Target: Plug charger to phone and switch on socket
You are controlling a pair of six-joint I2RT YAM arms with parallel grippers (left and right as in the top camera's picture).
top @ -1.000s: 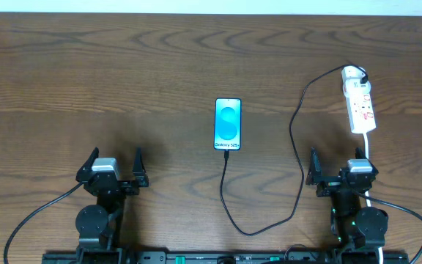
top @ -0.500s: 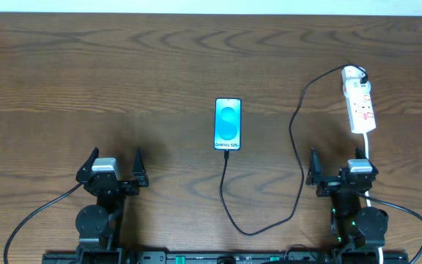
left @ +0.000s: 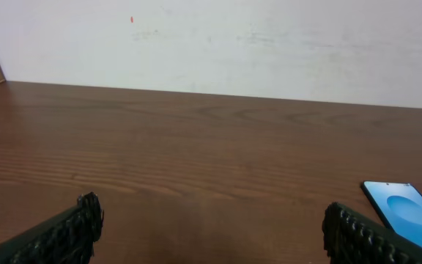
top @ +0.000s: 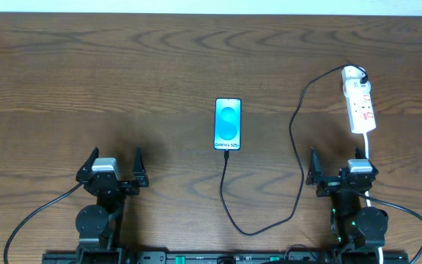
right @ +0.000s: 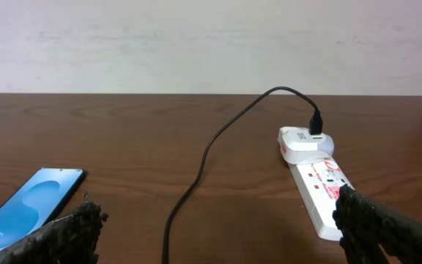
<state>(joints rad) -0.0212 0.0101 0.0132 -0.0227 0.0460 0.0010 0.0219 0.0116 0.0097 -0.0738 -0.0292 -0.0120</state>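
The phone (top: pixel 228 123) lies flat at the table's middle with its blue-and-white screen up; it also shows in the left wrist view (left: pixel 405 213) and the right wrist view (right: pixel 31 205). The black charger cable (top: pixel 297 158) runs from the phone's near end in a loop to a white adapter on the socket (top: pixel 360 103) at the far right, which also shows in the right wrist view (right: pixel 315 185). The cable's tip sits at the phone's bottom edge. My left gripper (top: pixel 113 167) and right gripper (top: pixel 341 167) are open, empty and near the front edge.
The white cord (top: pixel 368 150) of the power strip runs toward the right arm's base. A pale wall (left: pixel 218 44) stands behind the wooden table (top: pixel 123 88).
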